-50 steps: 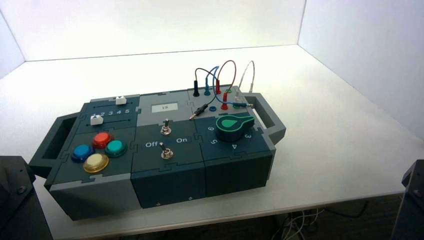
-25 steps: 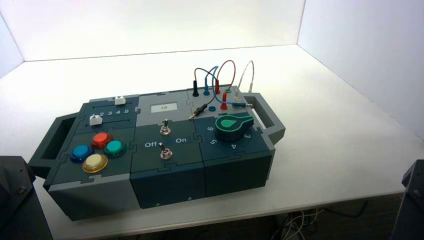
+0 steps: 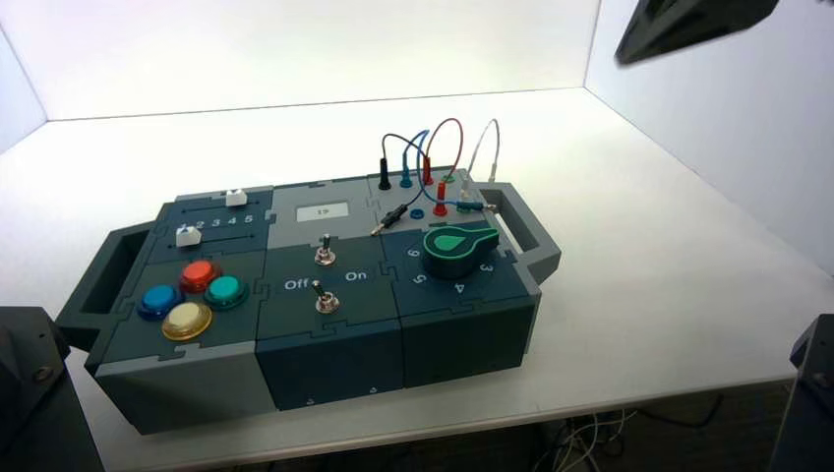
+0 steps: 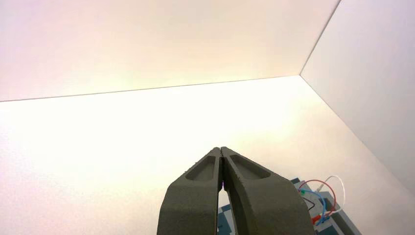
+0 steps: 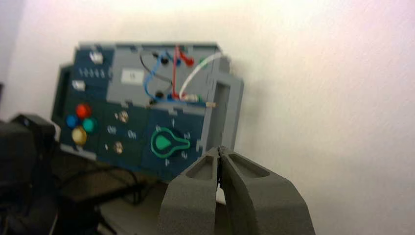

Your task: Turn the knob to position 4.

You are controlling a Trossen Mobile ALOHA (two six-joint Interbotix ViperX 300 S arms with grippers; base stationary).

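Observation:
The green teardrop knob (image 3: 457,248) sits on the box's near right panel, its pointer arm aimed to the right, past the numeral 3. The white numeral 4 (image 3: 460,288) lies on the arc in front of the knob. The knob also shows in the right wrist view (image 5: 166,142). My right gripper (image 5: 219,151) is shut and empty, held high above the table, off the box's right end. A dark part of the right arm (image 3: 688,25) shows at the top right of the high view. My left gripper (image 4: 221,151) is shut and empty, parked at the left.
The box (image 3: 334,354) has handles at both ends. It carries red, blue, teal and yellow pushbuttons (image 3: 197,275), two toggle switches (image 3: 325,254), two white sliders (image 3: 236,198) and looping wires (image 3: 443,147). White walls close the table at the back and right.
A dark part of the right arm has come into the top right of the high view. The box and the knob have not moved.

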